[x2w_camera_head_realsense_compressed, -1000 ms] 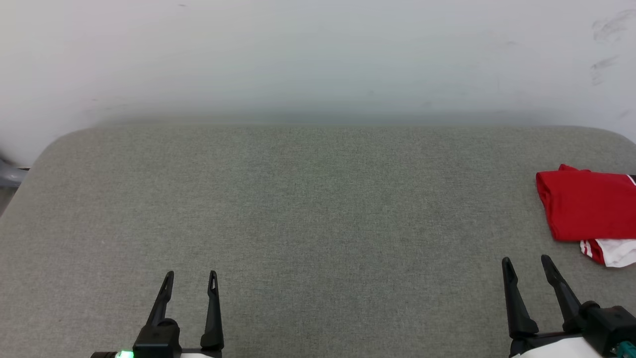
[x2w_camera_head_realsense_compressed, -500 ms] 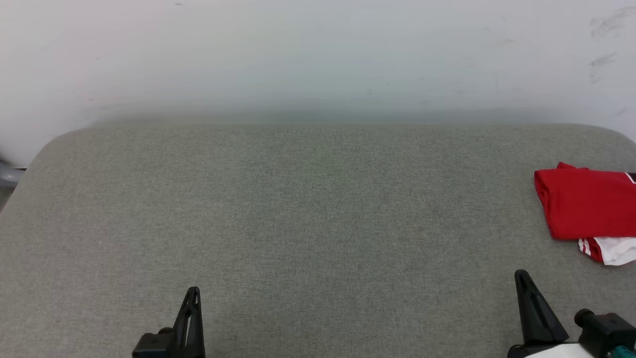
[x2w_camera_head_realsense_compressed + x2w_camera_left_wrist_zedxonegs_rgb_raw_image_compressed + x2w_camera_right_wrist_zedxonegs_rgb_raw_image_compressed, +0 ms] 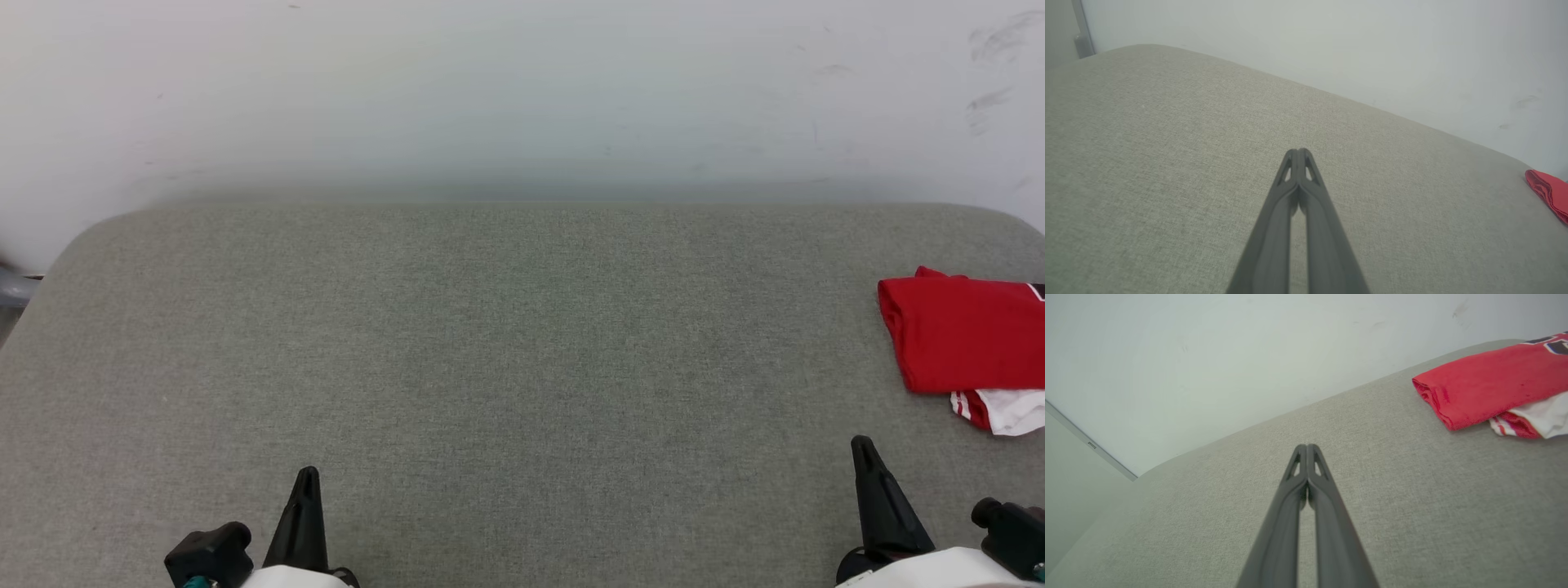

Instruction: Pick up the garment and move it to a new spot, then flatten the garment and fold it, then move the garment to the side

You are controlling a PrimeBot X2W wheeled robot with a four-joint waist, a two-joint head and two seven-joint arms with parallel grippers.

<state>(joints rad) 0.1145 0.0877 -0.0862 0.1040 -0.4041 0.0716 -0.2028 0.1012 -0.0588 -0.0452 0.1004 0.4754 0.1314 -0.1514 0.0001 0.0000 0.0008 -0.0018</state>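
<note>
The garment (image 3: pixel 967 335) lies folded at the right edge of the grey padded table (image 3: pixel 522 351), red with a white, red-striped sleeve poking out at its near side. In the right wrist view the garment (image 3: pixel 1490 386) sits up and to the right of the fingers, dark lettering at its far end. My right gripper (image 3: pixel 864 447) is shut and empty, near the table's front right, short of the garment. My left gripper (image 3: pixel 308 476) is shut and empty at the front left. Its wrist view shows the left gripper (image 3: pixel 1298 152) with tips pressed together and a red edge of the garment (image 3: pixel 1549 192) far right.
A pale wall (image 3: pixel 522 98) rises behind the table's far edge. The table top has rounded far corners. A grey metal part (image 3: pixel 12 286) shows past the far left corner.
Both grippers went from open to shut. Both have drawn back toward the bottom of the head view and turned at the wrist. The garment has not moved.
</note>
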